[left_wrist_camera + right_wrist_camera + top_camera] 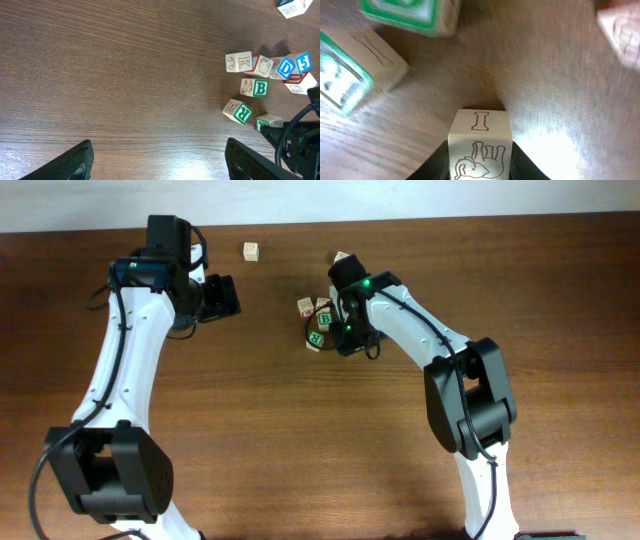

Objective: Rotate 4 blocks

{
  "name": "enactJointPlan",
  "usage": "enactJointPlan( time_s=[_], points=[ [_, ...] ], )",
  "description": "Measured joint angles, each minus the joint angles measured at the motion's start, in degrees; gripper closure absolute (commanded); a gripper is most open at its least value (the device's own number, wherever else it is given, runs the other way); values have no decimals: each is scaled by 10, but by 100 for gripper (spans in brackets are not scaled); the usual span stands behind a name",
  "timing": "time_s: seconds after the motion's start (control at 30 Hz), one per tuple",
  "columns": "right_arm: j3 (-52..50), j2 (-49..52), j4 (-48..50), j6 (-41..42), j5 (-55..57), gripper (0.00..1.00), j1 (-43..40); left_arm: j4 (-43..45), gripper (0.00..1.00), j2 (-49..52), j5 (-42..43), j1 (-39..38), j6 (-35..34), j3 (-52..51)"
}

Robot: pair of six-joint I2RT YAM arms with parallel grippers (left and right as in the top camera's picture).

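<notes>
My right gripper [480, 162] is shut on a light-wood block [480, 142] printed with an outlined "I" and an elephant, its black fingers [436, 162] pressed to both sides. Overhead, that gripper [345, 330] stands low at the right edge of the block cluster. In the left wrist view the green "B" block [255, 88] and the green "R" block [238, 111] lie just left of the right arm, and a green-edged block [270, 121] shows at its tip. My left gripper [222, 297] hangs open over bare wood, well left of the cluster, with nothing between its fingers [75, 162].
A "K" block [238, 62], a red-printed block [262, 65] and two blue-faced blocks [286, 68] crowd the back of the cluster. One block [250, 251] sits alone near the far edge, and another [342, 257] lies behind the right arm.
</notes>
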Motion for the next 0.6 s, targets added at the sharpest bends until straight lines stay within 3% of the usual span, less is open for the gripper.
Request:
enactJointPlan(
  time_s=[0.23, 0.3, 0.37, 0.6],
  points=[
    [3, 0, -133, 107, -30, 69, 1, 0, 18, 0, 0, 0, 0, 0],
    [3, 0, -149, 116, -33, 68, 6, -1, 18, 0, 0, 0, 0, 0],
    [3, 0, -151, 124, -33, 59, 16, -2, 18, 0, 0, 0, 0, 0],
    [4, 0, -146, 128, -31, 56, 21, -4, 18, 0, 0, 0, 0, 0]
  ],
)
